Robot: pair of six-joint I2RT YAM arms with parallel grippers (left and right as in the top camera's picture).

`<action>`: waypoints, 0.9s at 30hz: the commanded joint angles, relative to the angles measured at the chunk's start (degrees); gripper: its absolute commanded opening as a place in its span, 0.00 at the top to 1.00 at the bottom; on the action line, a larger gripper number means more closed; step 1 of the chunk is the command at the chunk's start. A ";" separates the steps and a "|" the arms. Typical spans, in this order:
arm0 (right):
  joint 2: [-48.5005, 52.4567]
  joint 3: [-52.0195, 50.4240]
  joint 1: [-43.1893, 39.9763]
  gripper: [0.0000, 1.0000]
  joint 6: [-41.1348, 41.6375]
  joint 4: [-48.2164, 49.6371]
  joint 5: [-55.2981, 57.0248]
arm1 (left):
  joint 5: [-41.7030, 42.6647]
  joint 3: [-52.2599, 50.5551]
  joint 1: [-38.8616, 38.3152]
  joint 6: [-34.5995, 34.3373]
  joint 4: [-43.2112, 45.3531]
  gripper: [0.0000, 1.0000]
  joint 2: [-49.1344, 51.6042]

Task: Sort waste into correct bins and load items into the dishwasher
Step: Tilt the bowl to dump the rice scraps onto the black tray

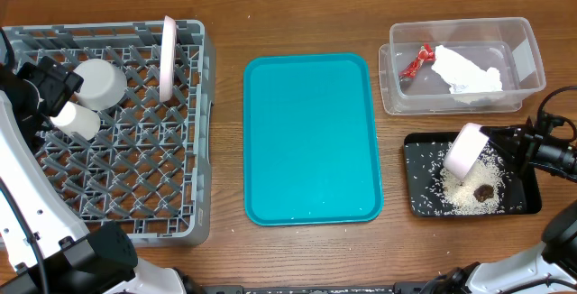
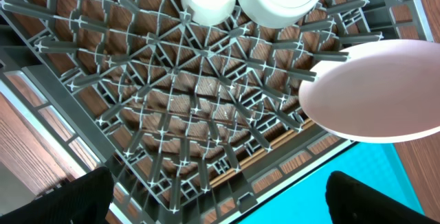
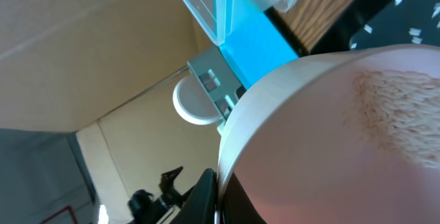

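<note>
Though cups [image 1: 99, 83] and plate [image 1: 169, 55] sit racked at nine o'clock, one bowl [image 1: 462, 152] remains unloaded, right gripper [image 1: 491, 142] clamped on it, tipped over rice [image 1: 464, 201] at four. Left gripper [image 2: 230, 207]: jaws apart, empty.

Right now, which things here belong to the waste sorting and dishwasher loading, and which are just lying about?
Job in hand:
- pink bowl in the right gripper
- dishwasher rack with pink plate and white cups
- clear bin holding red wrapper and white paper
- black tray with rice

Lying about:
- teal tray, probably not in use
</note>
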 commanded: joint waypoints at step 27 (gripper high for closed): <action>0.28 -0.17 -3.93 0.97 4.44 -5.09 -9.49 | -0.55 0.44 -0.07 -0.52 -0.13 0.00 0.24</action>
